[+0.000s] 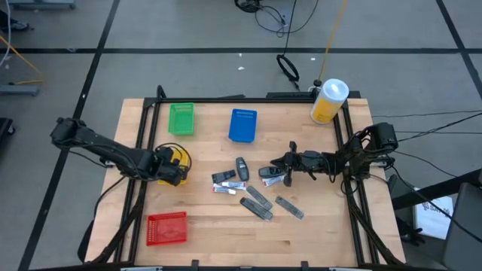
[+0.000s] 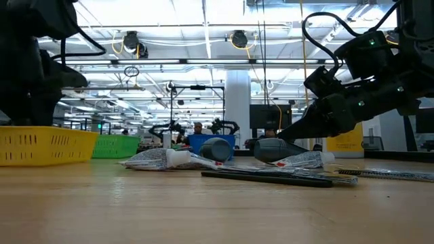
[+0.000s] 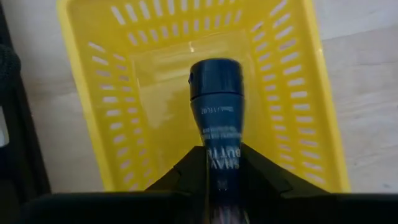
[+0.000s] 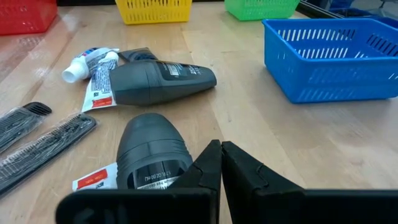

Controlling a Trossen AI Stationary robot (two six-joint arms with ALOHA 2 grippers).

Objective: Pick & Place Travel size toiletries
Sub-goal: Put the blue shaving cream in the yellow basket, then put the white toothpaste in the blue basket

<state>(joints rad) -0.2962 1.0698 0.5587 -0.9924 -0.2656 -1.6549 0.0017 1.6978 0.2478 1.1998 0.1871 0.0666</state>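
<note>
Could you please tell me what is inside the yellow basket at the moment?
The left gripper holds a dark blue tube over the yellow basket. The visible slotted floor holds nothing else; the part beneath the tube and gripper is covered.

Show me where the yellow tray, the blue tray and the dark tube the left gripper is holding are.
yellow tray (image 3: 308, 106), left wrist view, on its slotted side wall.
blue tray (image 4: 323, 68), right wrist view, on its near slotted wall.
dark tube (image 3: 215, 93), left wrist view, on its cap end, over the yellow tray, held by the left gripper (image 3: 214, 163).
</note>
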